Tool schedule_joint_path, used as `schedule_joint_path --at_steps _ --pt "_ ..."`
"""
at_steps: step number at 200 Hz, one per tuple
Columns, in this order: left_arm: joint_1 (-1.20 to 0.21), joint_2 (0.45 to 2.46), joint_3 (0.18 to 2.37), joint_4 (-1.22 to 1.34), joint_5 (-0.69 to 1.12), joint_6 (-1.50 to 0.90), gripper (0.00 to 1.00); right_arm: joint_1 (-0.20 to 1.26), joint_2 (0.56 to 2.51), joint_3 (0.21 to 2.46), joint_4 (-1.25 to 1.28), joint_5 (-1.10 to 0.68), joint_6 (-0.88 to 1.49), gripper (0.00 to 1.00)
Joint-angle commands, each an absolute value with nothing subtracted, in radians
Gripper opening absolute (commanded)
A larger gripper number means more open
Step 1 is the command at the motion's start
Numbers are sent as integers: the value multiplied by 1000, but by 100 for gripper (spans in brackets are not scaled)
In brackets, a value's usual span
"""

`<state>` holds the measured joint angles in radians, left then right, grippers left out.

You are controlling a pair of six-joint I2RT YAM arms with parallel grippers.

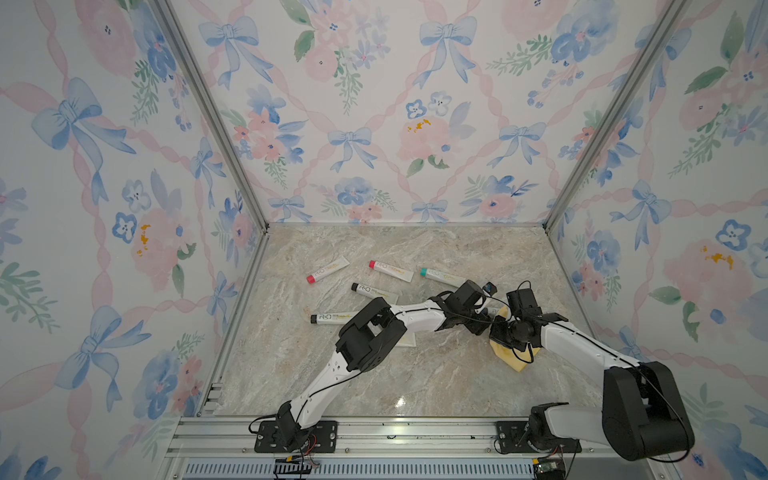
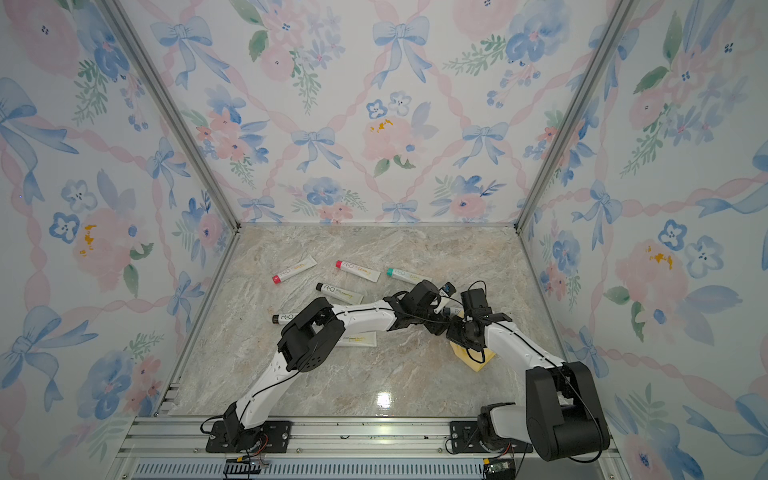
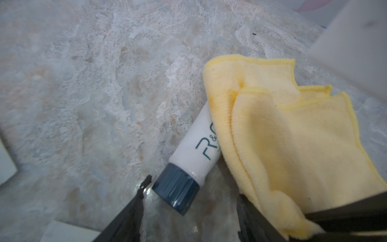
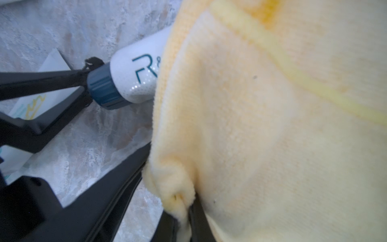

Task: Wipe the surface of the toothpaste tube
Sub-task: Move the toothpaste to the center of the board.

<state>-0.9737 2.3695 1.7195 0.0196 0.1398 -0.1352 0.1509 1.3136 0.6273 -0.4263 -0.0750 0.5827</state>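
Left gripper (image 3: pixel 193 189): jaws stand apart either side of the blue cap (image 3: pixel 176 191), so nothing pins the toothpaste tube (image 3: pixel 194 142), which lies on the marble table (image 3: pixel 83 94) half under the yellow cloth (image 3: pixel 293 136). Right gripper (image 4: pixel 178 198) is clamped on a bunch of that cloth. Risk: a wipe stroke drags the loose tube along instead of rubbing it. Tube's far end is hidden under cloth; in both top views the arms (image 1: pixel 419 313) cover it.

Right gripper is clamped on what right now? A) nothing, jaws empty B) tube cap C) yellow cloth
C: in the right wrist view the right gripper pinches a bunched fold of the yellow cloth, which drapes over the toothpaste tube.
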Motion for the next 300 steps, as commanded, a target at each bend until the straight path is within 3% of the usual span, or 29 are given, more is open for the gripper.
schedule_joint_path --at_steps 1,72,118,234,264,300 --pt "-950 2281 1677 7 143 -141 73 133 1335 633 -430 -83 575 13" --pt "-906 2087 1482 7 75 -132 74 99 1495 746 -403 -95 580 12" --pt "-833 1957 1300 -7 16 -114 82 57 1573 836 -411 -87 577 12" --pt "-818 2057 1263 -37 -9 -93 81 130 1457 836 -478 -86 572 12" --pt "-818 2072 1257 -37 4 -98 73 149 1421 821 -487 -85 576 12" --pt "-823 2065 1228 -38 28 -107 46 168 1418 820 -490 -85 577 12"
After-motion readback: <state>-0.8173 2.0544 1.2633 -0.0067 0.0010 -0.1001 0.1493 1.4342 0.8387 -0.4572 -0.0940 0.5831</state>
